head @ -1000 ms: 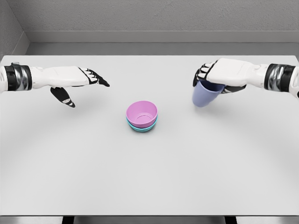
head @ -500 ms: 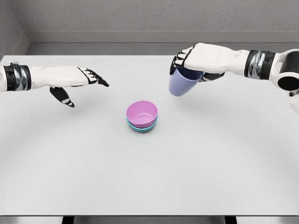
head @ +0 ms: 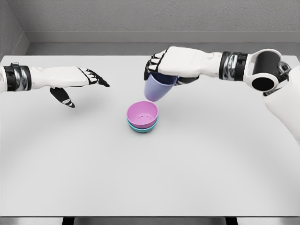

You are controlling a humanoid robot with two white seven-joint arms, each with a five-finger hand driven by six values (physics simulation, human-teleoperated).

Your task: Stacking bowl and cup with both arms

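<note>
1. Cup [head: 157, 87], lavender-blue, hangs in the air tilted, its rim up under the right robot hand [head: 169, 69] and its base pointing down and to the left, just above the far rim of the pink bowl [head: 142, 113].
2. Right robot hand has its fingers [head: 153, 65] curled over the cup's rim from above, gripping it; the white arm reaches in from the right edge of the head view across the back of the surface [head: 211, 159].
3. Pink bowl sits nested inside a teal bowl [head: 140, 127], of which only a thin lower edge shows; the pair rests upright near the middle of the surface, just below and slightly left of the cup.
4. Whether the cup's base touches the pink bowl's rim cannot be told; it appears just clear of it.
5. Left robot hand [head: 77, 83] hovers over the left part of the surface, well apart from the bowls, with fingers stretched out toward the right, thumb hanging down, holding nothing.
6. Surface is pale grey, backed by a grey wall [head: 154, 16].
</note>
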